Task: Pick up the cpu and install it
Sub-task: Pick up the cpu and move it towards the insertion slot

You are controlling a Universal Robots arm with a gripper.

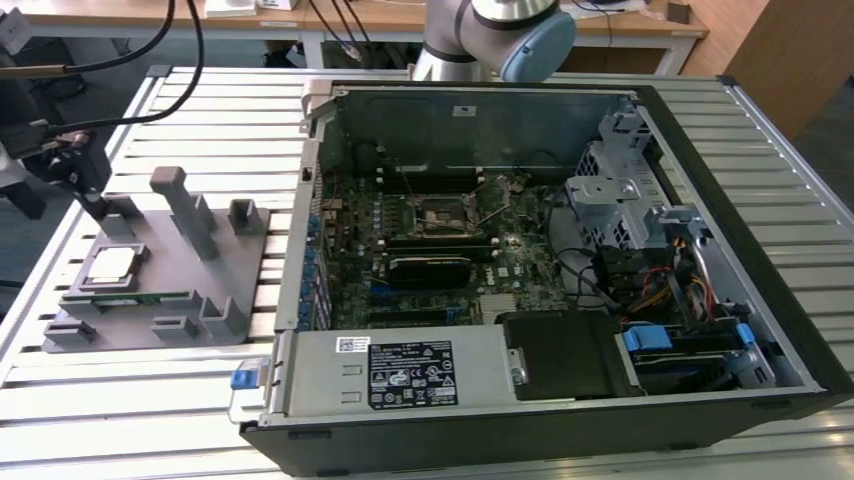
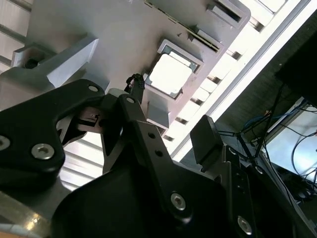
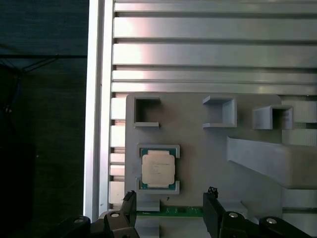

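My slatted metal table (image 1: pixel 134 400) carries a grey fixture (image 1: pixel 200 255); the cpu (image 3: pixel 158 168) lies flat in its pocket, silver top, green rim, print too faint to read. My gripper (image 3: pixel 170 199) hangs near it, jaws partly open, empty.

I am looking down on a long metal table (image 1: pixel 147 410), its slats (image 3: pixel 198 54) running side by side across the exterior view. Light is glaring white off them in the second wrist view. Past the table edge, in the first wrist view, a dark floor (image 3: pixel 44 124) is showing. Behind the table, wooden desks (image 1: pixel 641 24) are standing on white legs (image 1: pixel 683 50), with black cables (image 1: pixel 180 30) drooping in front of them. A wooden panel (image 1: pixel 787 60) is closing off the exterior view's upper right corner.
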